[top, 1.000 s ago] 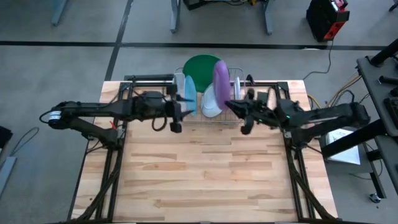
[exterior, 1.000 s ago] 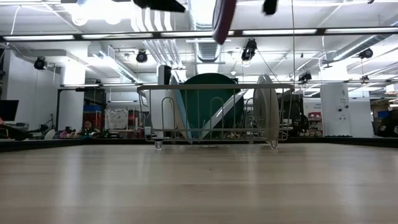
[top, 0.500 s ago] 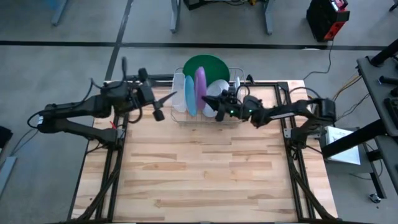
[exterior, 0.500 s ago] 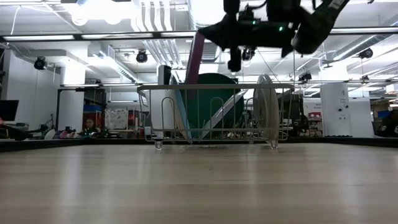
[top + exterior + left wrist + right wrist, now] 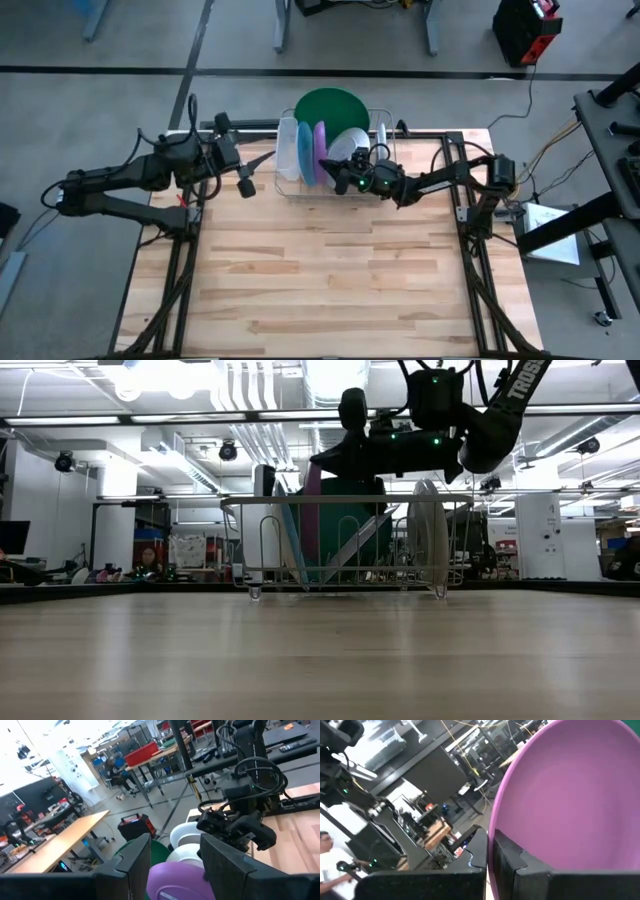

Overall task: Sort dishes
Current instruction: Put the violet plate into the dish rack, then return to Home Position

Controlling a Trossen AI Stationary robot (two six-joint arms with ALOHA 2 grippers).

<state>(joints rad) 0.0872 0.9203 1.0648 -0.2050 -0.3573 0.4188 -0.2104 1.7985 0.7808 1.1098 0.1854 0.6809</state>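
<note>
With the purple plate [image 5: 320, 150] standing on edge in the rack [image 5: 372, 190] between its neighbours, the right gripper [image 5: 345, 180], closed on its rim, should open only once the plate rests fully in its slot.

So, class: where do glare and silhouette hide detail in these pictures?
Low view: ceiling lights glare, so the right gripper over the wire rack reads as a black silhouette. Left wrist view: the bright hall washes out at top left. Right wrist view: the purple plate fills the right half of the picture, slightly soft.
</note>
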